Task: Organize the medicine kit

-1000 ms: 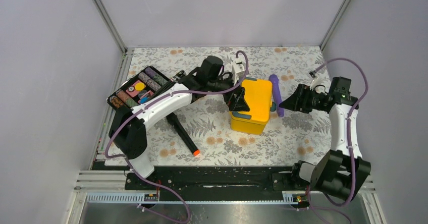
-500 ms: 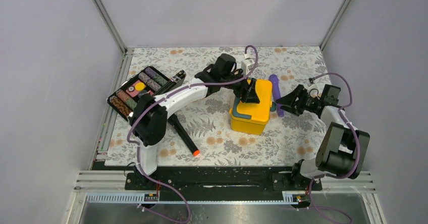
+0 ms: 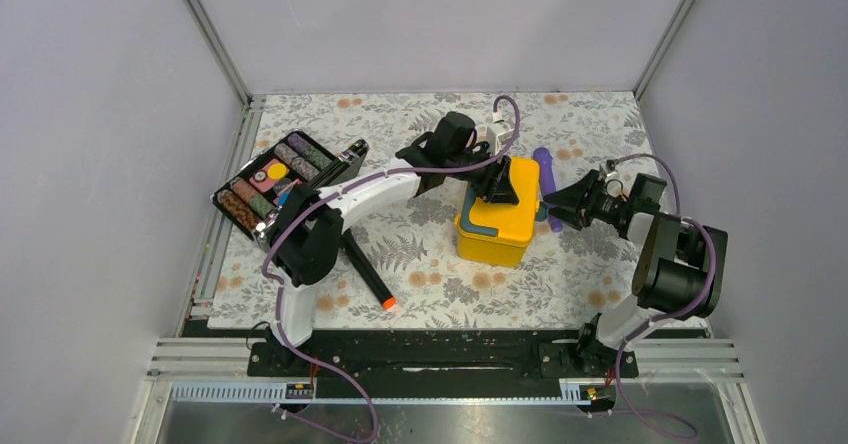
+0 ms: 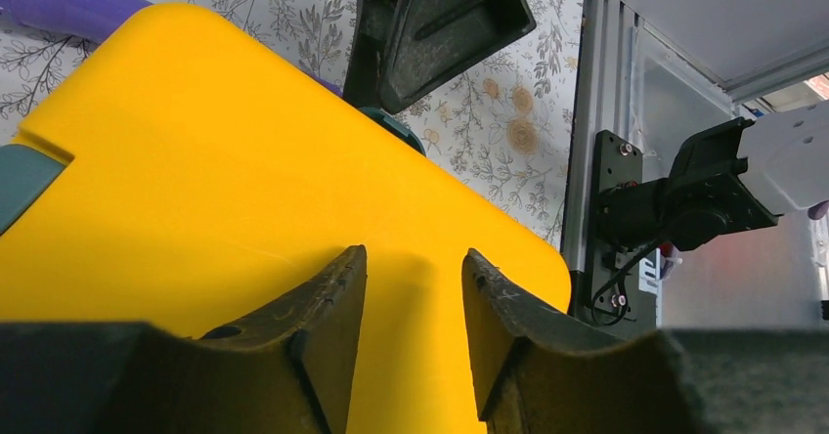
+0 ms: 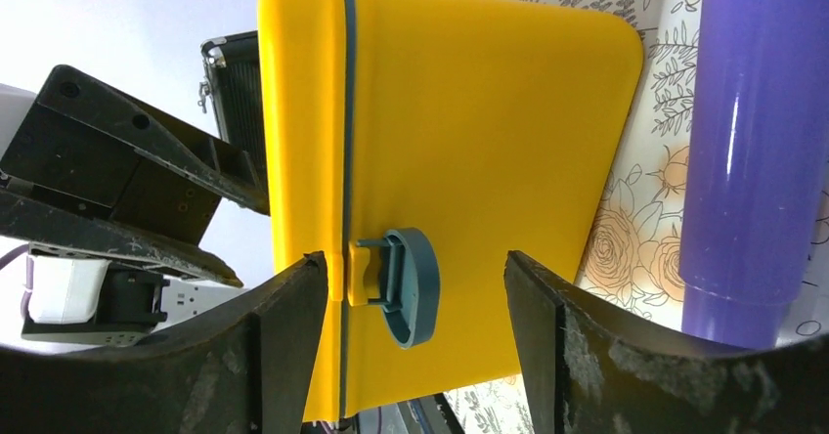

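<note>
From the top external view, the yellow box (image 3: 498, 211) sits lid-shut at mid-table and serves as the landmark. Over the last second the left gripper (image 3: 497, 182) has shifted slightly to the right over the box, while the right arm has folded in, carrying the right gripper (image 3: 561, 204) up close to the box's right side. Left of the box lies a black marker (image 3: 364, 270), further left an open black tray (image 3: 272, 182) of small rolls, and just right of the box a purple tube (image 3: 547, 186).

In the left wrist view, the left gripper's fingers (image 4: 323, 326) hover low over the yellow lid, slightly parted, holding nothing.

In the right wrist view, the right gripper's fingers (image 5: 283, 341) are spread wide, bracketing the box's teal latch (image 5: 409, 285) (not touching it). The purple tube lies alongside. Both arms closing on the box suggests a move to open it, the left bracing while the right works the latch.
</note>
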`<action>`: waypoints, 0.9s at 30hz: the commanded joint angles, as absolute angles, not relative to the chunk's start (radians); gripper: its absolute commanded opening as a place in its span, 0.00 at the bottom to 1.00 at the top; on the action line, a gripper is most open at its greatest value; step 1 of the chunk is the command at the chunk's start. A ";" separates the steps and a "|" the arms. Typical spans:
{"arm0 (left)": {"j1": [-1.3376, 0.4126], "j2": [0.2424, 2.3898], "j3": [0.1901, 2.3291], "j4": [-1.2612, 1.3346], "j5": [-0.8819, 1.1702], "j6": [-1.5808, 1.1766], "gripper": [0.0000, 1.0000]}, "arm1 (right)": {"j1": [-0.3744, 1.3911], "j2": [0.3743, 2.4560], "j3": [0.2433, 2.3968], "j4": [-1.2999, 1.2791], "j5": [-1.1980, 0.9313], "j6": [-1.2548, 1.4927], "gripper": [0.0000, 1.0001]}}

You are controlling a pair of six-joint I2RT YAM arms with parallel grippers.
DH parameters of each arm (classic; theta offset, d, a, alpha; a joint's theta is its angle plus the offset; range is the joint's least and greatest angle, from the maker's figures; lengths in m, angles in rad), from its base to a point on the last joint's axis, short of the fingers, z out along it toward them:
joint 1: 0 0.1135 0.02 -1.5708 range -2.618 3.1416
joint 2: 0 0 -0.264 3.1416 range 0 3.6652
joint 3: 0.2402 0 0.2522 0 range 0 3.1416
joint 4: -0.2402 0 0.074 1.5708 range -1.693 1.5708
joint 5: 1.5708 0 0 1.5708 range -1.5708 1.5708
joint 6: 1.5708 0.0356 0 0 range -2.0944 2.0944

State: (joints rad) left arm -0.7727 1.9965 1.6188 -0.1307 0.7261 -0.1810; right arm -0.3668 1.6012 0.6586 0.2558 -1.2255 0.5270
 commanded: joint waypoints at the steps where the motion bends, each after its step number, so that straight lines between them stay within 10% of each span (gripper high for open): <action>1: -0.781 2.004 1.567 -0.185 0.686 -0.136 0.41 | -0.354 1.634 0.604 0.526 -1.288 0.687 0.73; 27: -0.790 1.998 1.549 -0.207 0.653 -0.082 0.39 | -0.252 1.640 0.558 1.045 -1.384 1.142 0.67</action>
